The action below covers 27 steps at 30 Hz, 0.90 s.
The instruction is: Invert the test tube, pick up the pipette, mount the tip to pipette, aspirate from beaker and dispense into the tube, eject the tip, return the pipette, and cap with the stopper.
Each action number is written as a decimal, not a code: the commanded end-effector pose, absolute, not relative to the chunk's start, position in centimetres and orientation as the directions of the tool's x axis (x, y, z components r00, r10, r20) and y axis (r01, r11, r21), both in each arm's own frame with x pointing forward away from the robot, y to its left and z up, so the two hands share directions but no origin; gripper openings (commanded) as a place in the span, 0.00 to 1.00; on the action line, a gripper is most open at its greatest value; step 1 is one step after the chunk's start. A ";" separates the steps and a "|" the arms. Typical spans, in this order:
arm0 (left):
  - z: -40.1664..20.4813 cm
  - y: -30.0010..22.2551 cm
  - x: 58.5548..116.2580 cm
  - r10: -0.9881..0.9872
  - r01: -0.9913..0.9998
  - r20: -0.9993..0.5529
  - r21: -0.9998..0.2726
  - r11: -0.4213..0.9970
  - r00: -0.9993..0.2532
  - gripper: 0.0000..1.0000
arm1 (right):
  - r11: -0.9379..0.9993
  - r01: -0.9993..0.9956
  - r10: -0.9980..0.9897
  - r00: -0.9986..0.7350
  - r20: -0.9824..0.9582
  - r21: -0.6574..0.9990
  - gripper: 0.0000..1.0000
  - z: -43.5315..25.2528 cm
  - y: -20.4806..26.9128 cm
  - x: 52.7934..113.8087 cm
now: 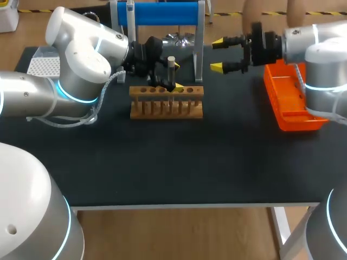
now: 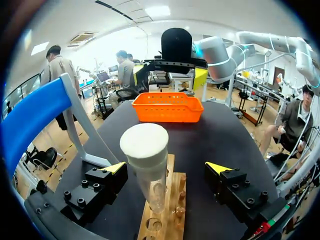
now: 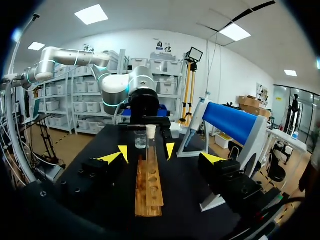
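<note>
Closest to the left wrist lens: test tube (image 2: 150,175), upright in the wooden rack (image 2: 165,220), cream stopper (image 2: 144,142) seated on its mouth. Left gripper (image 2: 167,168) straddling it, fingers (image 2: 100,185) spread wide, one on each side, clear of the glass on both. Nothing gripped.

Head view, black table (image 1: 162,162):
- Wooden rack (image 1: 166,103) just past centre toward 12 o'clock, long side across the table, row of holes along the top.
- Test tube (image 1: 171,73) standing near the middle of that row, stopper (image 1: 171,59) uppermost.
- Left gripper (image 1: 172,85) low over the rack, arm entering from 9 o'clock; one yellow tip showing beside the tube's base.
- Right gripper (image 1: 218,54) at about 1 o'clock from the rack, held above the table, pointing toward 9 o'clock, tips well apart, empty.
- Orange tray (image 1: 293,116) at 3 o'clock, partly under the right arm.
- Blue roller stand (image 1: 160,13) at 12 o'clock, behind the rack.
- White perforated block (image 1: 43,66) at 10 o'clock, at the table's corner.

Right wrist view: right gripper (image 3: 162,158) with jaws apart, lined up with the rack (image 3: 149,187) lengthwise. Test tube (image 3: 151,150) toward the rack's far end, stopper (image 3: 151,131) on top. Small glass beaker (image 3: 140,140) just beside the tube; touching or not, cannot tell.
</note>
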<state>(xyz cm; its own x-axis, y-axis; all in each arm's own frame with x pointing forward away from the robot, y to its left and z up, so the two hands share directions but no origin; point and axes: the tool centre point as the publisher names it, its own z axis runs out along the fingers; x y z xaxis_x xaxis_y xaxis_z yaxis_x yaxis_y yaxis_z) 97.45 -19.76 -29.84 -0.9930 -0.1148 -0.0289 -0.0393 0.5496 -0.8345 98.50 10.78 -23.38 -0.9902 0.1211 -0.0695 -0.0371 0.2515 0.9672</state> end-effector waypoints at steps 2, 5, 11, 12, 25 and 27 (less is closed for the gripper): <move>-29.8 -19.8 97.5 -0.114 -0.040 -0.028 -0.834 0.550 -0.993 1.00 | 0.254 -0.037 0.131 -0.989 -0.072 0.967 1.00 -23.1 10.7 97.9; -29.8 -19.8 97.5 -0.114 -0.040 -0.028 -0.834 0.550 -0.993 1.00 | 0.254 -0.037 0.131 -0.989 -0.072 0.967 1.00 -23.1 10.7 97.9; -29.8 -19.4 97.4 -0.128 -0.045 -0.029 -0.837 0.545 -0.991 1.00 | 0.254 -0.037 0.131 -0.989 -0.072 0.967 1.00 -23.1 10.7 97.9; -29.7 -19.2 97.4 -0.133 -0.048 -0.030 -0.837 0.545 -0.991 1.00 | 0.254 -0.037 0.131 -0.989 -0.072 0.967 1.00 -23.1 10.7 97.9; -29.0 -16.0 96.8 -0.220 -0.078 -0.052 -0.836 0.543 -0.974 1.00 | 0.254 -0.037 0.131 -0.989 -0.072 0.967 1.00 -23.1 10.7 97.9; -28.7 -15.3 96.8 -0.236 -0.079 -0.062 -0.835 0.545 -0.970 1.00 | 0.254 -0.037 0.131 -0.989 -0.072 0.967 1.00 -23.1 10.7 97.9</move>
<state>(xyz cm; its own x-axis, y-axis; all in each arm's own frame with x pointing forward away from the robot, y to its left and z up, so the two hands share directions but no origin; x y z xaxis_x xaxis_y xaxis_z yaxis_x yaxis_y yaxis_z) 97.72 -16.21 -29.29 -0.9731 -0.2237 -0.0554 -0.0783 0.5470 -0.8335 98.05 10.70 -23.17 -0.9891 0.1291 -0.0714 -0.0370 0.2516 0.9671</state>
